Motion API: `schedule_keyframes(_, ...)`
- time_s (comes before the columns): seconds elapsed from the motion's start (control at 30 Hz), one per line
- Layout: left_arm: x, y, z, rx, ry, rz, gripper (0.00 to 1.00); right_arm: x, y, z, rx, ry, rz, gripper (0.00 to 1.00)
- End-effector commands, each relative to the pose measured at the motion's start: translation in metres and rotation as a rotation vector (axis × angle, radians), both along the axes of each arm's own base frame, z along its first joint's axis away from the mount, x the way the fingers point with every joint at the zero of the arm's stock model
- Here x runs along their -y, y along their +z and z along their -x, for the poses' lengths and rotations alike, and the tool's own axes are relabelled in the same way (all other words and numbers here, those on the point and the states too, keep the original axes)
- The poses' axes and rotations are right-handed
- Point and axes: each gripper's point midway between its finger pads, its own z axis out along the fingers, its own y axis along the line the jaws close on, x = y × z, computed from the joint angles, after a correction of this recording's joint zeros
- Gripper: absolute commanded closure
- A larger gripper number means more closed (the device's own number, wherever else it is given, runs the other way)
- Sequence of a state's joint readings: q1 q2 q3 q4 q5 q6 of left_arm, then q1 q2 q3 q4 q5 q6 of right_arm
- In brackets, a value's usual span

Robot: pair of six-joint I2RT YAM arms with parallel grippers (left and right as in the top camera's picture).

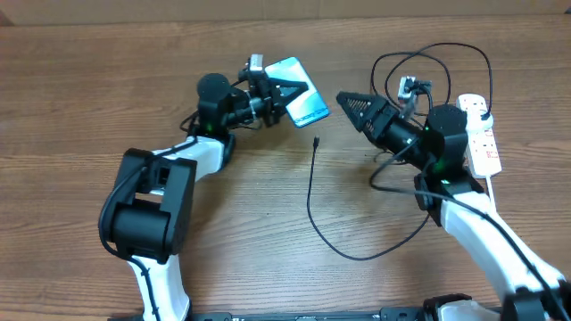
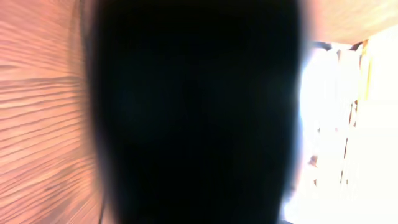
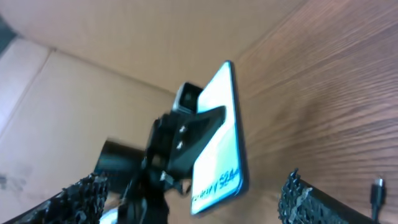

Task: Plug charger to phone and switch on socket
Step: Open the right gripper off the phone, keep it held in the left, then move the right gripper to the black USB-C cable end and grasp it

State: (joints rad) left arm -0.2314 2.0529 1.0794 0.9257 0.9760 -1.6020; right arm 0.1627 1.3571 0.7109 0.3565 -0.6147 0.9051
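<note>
The phone point(image 1: 308, 105), its light-blue screen lit, is held tilted off the table at the back centre by my left gripper point(image 1: 284, 91), which is shut on its edge. It also shows in the right wrist view point(image 3: 221, 124) with the left gripper's finger point(image 3: 189, 134) across the screen. My right gripper point(image 1: 343, 98) is open and empty, pointing at the phone from the right, a short way off. The charger's connector tip point(image 1: 317, 141) lies on the table below the phone, seen also in the right wrist view point(image 3: 376, 190). The socket point(image 1: 482, 134) lies at the far right.
The charger's thin black cable point(image 1: 310, 201) runs down from the tip, curves right under my right arm and loops behind it point(image 1: 433, 53). A dark blur point(image 2: 199, 112) fills the middle of the left wrist view. A cardboard wall point(image 3: 124, 43) stands behind the table.
</note>
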Motion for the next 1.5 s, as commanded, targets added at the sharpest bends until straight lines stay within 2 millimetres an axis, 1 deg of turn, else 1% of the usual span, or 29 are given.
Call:
schedule_keyframes(0.0, -0.018, 0.013, 0.01, 0.082, -0.089, -0.016, 0.96, 0.002, 0.018, 0.015, 0.128, 0.033, 0.121, 0.09)
schedule_keyframes(0.13, -0.038, 0.01, 0.012, 0.059, -0.119, -0.017, 0.96, 0.002, 0.002, 0.026, 0.098, 0.034, 0.227, 0.07)
schedule_keyframes(0.27, -0.053, 0.009, 0.011, 0.05, -0.124, -0.012, 0.96, -0.011, -0.02, 0.034, 0.073, 0.044, 0.343, 0.07)
schedule_keyframes(0.3, -0.058, 0.009, 0.01, 0.045, -0.12, -0.011, 0.96, -0.014, -0.028, 0.036, 0.07, 0.032, 0.399, 0.08)
schedule_keyframes(0.43, -0.068, 0.006, 0.01, 0.015, -0.117, -0.008, 0.96, -0.027, -0.046, 0.04, 0.074, 0.016, 0.522, 0.07)
schedule_keyframes(0.47, -0.071, 0.006, 0.009, 0.014, -0.117, -0.008, 0.96, -0.032, -0.057, 0.04, 0.059, 0.013, 0.559, 0.07)
schedule_keyframes(0.6, -0.079, 0.006, 0.007, 0.015, -0.102, -0.009, 0.96, -0.042, -0.078, 0.033, 0.021, 0.04, 0.618, 0.07)
schedule_keyframes(0.7, -0.09, 0.006, 0.003, 0.021, -0.078, -0.012, 0.96, -0.045, -0.091, 0.023, -0.027, 0.056, 0.679, 0.09)
schedule_keyframes(0.83, -0.106, 0.004, -0.002, 0.025, -0.046, -0.016, 0.96, -0.047, -0.106, 0.007, -0.084, 0.064, 0.769, 0.15)
schedule_keyframes(0.9, -0.111, 0.005, -0.003, 0.027, -0.041, -0.017, 0.96, -0.05, -0.113, 0.001, -0.098, 0.073, 0.815, 0.19)
schedule_keyframes(1.03, -0.114, 0.005, -0.001, 0.032, -0.05, -0.016, 0.96, -0.052, -0.135, -0.009, -0.153, 0.08, 0.891, 0.23)
schedule_keyframes(1.2, -0.114, 0.005, -0.001, 0.041, -0.049, -0.019, 0.96, -0.051, -0.165, -0.014, -0.211, 0.089, 0.934, 0.29)
schedule_keyframes(1.47, -0.113, 0.005, 0.001, 0.05, -0.061, -0.02, 0.96, -0.049, -0.181, -0.022, -0.222, 0.056, 0.949, 0.31)
